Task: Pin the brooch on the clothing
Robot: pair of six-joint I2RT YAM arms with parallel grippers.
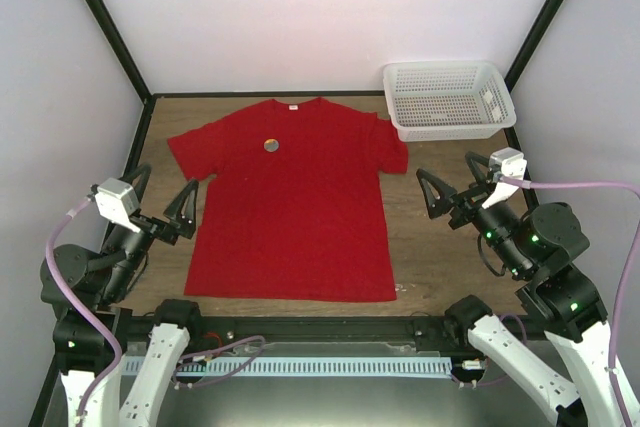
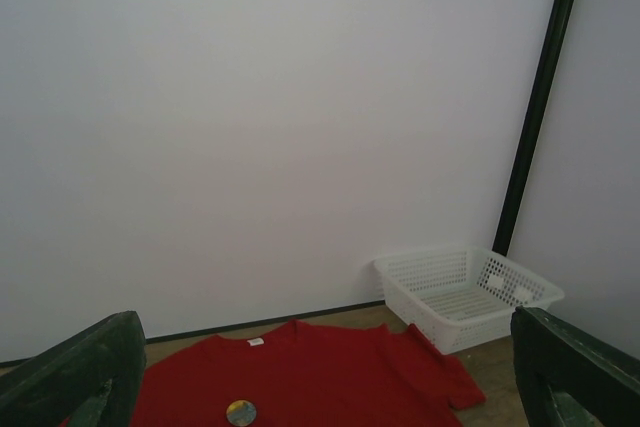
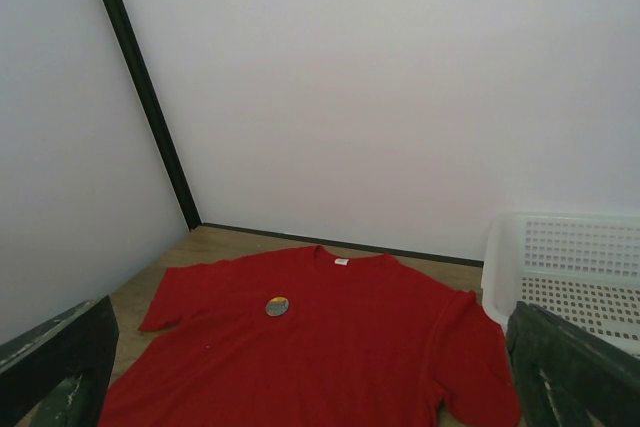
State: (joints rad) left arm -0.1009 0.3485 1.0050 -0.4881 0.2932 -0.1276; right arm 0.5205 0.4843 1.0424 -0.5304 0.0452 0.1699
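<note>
The red T-shirt (image 1: 290, 202) lies flat on the wooden table, neck toward the back wall. The small round brooch (image 1: 271, 145) sits on its upper left chest; it also shows in the left wrist view (image 2: 240, 412) and the right wrist view (image 3: 277, 306). My left gripper (image 1: 177, 209) is open and empty, just off the shirt's left edge. My right gripper (image 1: 442, 192) is open and empty, to the right of the shirt's right sleeve. In the wrist views the shirt (image 2: 320, 377) (image 3: 330, 347) lies ahead between spread dark fingers (image 2: 80, 377) (image 3: 570, 367).
A white mesh basket (image 1: 447, 99) stands at the back right corner, touching the shirt's right sleeve; it also shows in the left wrist view (image 2: 465, 297) and the right wrist view (image 3: 570, 267). Black frame posts and white walls enclose the table.
</note>
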